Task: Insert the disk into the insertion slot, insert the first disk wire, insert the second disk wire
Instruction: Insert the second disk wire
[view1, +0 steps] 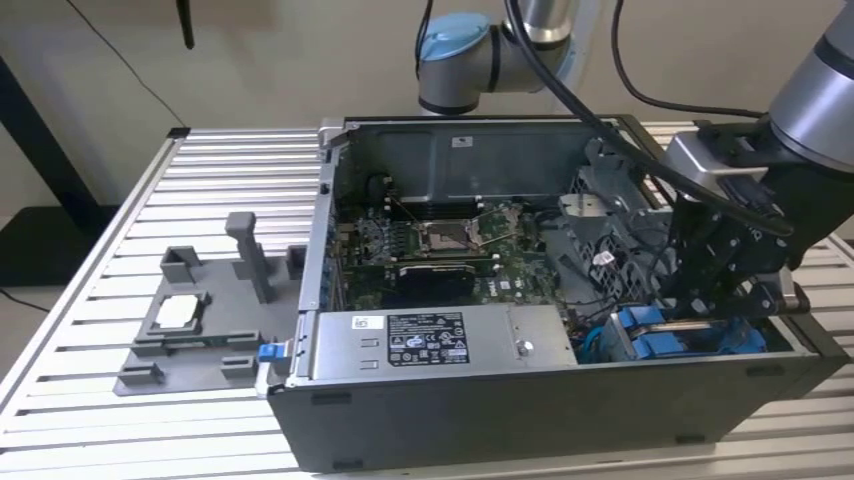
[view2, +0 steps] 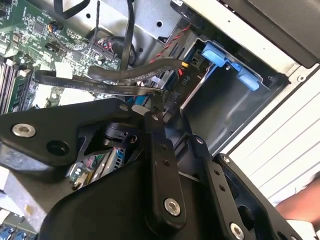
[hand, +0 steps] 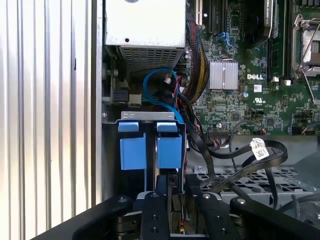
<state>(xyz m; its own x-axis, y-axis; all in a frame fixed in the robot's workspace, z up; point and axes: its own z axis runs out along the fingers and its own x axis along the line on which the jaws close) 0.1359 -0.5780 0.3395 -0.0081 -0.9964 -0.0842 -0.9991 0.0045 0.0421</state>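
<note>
- An open computer case (view1: 534, 410) lies on a slatted metal table (view1: 227, 170), and the robot arm reaches down into it at the exterior view's right.
- The claw (view1: 697, 312) is low inside the case at the lower right of the exterior view, just above the blue parts of the drive bay.
- In both wrist views the claw (hand: 165, 180) (view2: 156, 102) is narrow, with its black fingers (hand: 161, 186) drawn close together.
- A small black plug (hand: 173, 177) sits right at the tips. I cannot tell whether it is actually pinched.
- The disk (hand: 132, 150) shows by the two bright blue tabs of its frame. It sits inside the insertion slot (hand: 150, 116), the dark grey metal cage in the corner of the case.
- In the exterior view the blue frame (view1: 661, 345) is at the lower right, against the case wall. The disk's metal body is hidden.
- In the first wrist view a blue cable (hand: 150, 90) loops just beyond the cage, and black cables (hand: 240, 160) curve beside the claw.
- In the second wrist view black cables (view2: 125, 75) cross just past the fingertips.
- The green motherboard (view1: 454, 240) (hand: 250, 75) fills the middle of the case.
- The grey power box (view1: 414, 340) with a sticker lies along the near edge.
- A grey plastic holder (view1: 200, 330) stands on the table at the exterior view's left, well apart from the claw.
</note>
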